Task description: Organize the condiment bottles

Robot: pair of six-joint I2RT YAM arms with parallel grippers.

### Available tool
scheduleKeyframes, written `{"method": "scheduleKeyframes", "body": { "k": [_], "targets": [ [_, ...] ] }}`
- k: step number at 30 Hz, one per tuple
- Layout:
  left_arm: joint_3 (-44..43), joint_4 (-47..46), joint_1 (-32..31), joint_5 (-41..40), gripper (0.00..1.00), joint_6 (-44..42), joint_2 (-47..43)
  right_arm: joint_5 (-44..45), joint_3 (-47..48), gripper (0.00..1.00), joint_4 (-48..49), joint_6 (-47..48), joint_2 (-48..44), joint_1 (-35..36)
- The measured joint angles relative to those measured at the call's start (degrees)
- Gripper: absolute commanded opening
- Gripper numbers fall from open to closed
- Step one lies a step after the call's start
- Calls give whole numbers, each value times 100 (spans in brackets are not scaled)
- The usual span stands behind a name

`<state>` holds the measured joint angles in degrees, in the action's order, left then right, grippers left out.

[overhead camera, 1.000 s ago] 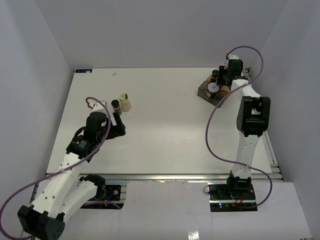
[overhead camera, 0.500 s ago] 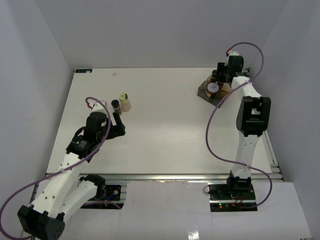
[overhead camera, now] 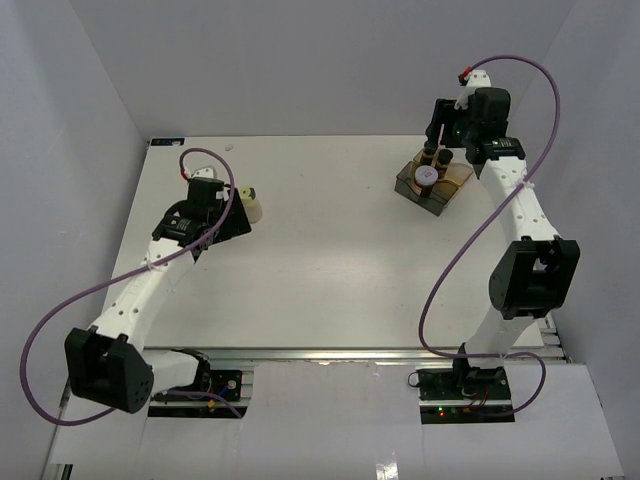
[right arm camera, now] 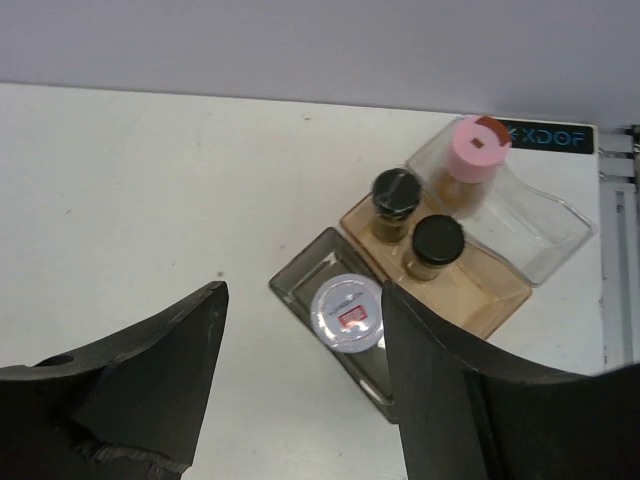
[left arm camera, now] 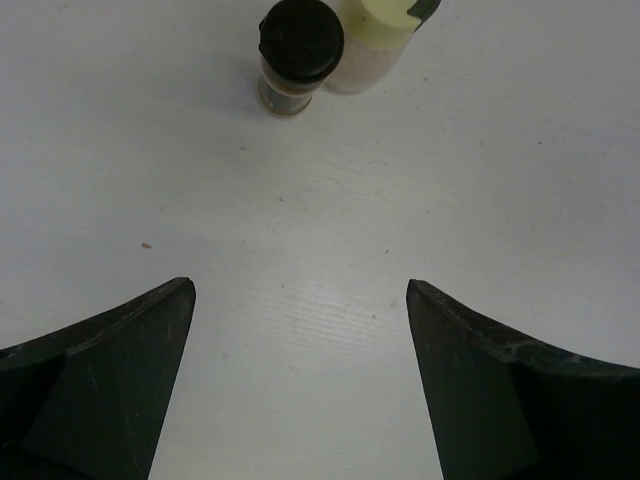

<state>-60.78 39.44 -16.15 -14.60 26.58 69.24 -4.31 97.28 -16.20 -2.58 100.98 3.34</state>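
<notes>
A white table (overhead camera: 330,260) sits boxed in by plain white walls (overhead camera: 300,60). On its left side the left gripper (left arm camera: 300,290) hovers with jaws spread wide and empty. It is aimed at two bottles standing upright and touching on the bare surface: a brown jar with a black cap (left arm camera: 298,55) and, just to its right, a cream bottle (left arm camera: 368,50) with a pale yellow cap. Well apart from the rest, these two look not yet sorted.

At the far right a tinted plastic tray (right arm camera: 475,290) groups the others upright. A white-capped jar (right arm camera: 347,312) stands in the smoky section, a black-capped jar (right arm camera: 396,198) and its twin (right arm camera: 436,245) in the amber one, and a pink-capped bottle (right arm camera: 470,160) in the clear one. The right gripper (right arm camera: 300,292) hangs above, jaws partly spread, gripping nothing.
</notes>
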Motion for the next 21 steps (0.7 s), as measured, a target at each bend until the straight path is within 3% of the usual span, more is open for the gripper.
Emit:
{"method": "scheduleKeyframes", "body": {
  "k": [4,13,21],
  "targets": [
    [-554,-12,322,366,89,-20,529,-512,-216,69,55,40,-237,322],
    [-1170,-151,709,698,85,-169,1351,-1123,26,69,-151,159,169,1436],
    [-1305,-178,707,622,79,-341,2190,-1193,-392,69,-76,167,-149,1455]
  ]
}}
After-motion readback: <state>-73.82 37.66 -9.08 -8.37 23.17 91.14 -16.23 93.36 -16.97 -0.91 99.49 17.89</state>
